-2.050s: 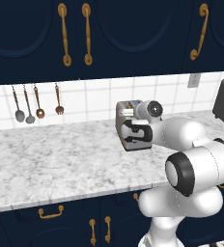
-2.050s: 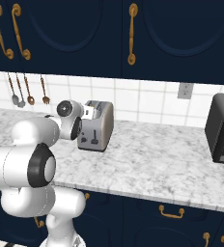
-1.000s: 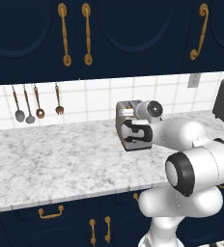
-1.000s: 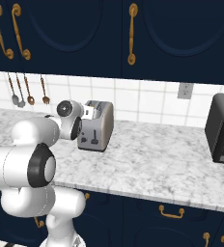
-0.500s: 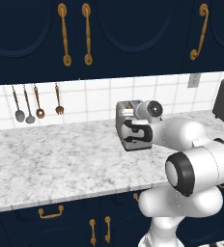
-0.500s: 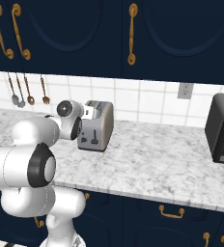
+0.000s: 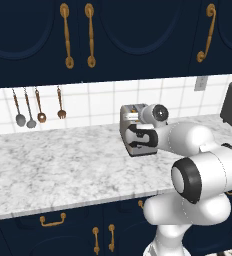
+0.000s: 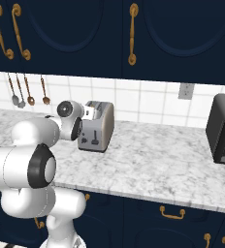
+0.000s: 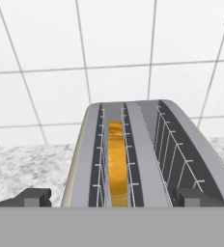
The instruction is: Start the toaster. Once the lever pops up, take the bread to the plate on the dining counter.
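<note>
While the arm reaches across the marbled table (image 7: 63,170), the hand (image 9: 112,197) sits right at the toaster's (image 8: 97,127) near narrow end, looking down along its top. Hand is open: the two fingertips (image 9: 34,197) stand wide apart, one out past the toaster's side, the other in front of its empty slot, nothing between them. Cannot tell if they touch the toaster. The toaster stands upright on the table, close to the tiled wall (image 7: 98,102). The bread (image 9: 117,161) is down in the left slot as the hand camera sees it, on edge between the wire guides; the other slot holds nothing. A dark boxy appliance (image 8: 223,128) sits on the same table, well apart from the toaster. Four utensils (image 7: 38,106) hang on the wall beyond the toaster's other side.
</note>
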